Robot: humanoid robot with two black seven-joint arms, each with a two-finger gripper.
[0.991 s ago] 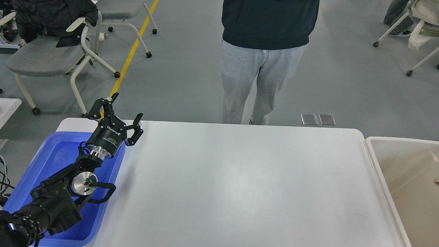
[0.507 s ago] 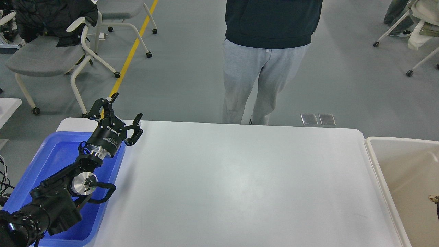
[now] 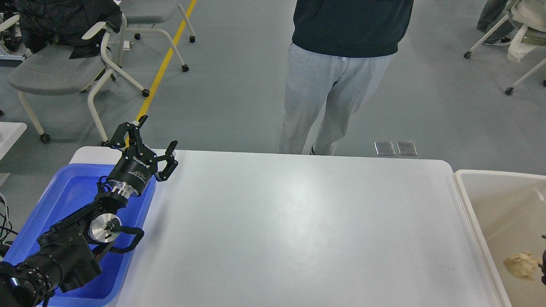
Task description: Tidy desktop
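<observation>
The desktop (image 3: 298,221) is a large white table top with nothing lying on it. My left gripper (image 3: 158,132) is open and empty, held up over the table's far left corner, above the right rim of the blue tub (image 3: 64,187). A crumpled beige wad (image 3: 521,265) lies low in the beige tub (image 3: 469,204) at the right. A dark sliver of my right arm (image 3: 544,266) shows at the right edge beside the wad; its fingers cannot be made out.
A person (image 3: 341,76) in grey trousers stands close behind the table's far edge. Wheeled chairs (image 3: 55,72) stand at the back left and back right. The blue tub holds only my left arm over it.
The crumpled beige wad has come further into view, lower in the beige tub. The person has shifted slightly to the right. My left arm has not moved.
</observation>
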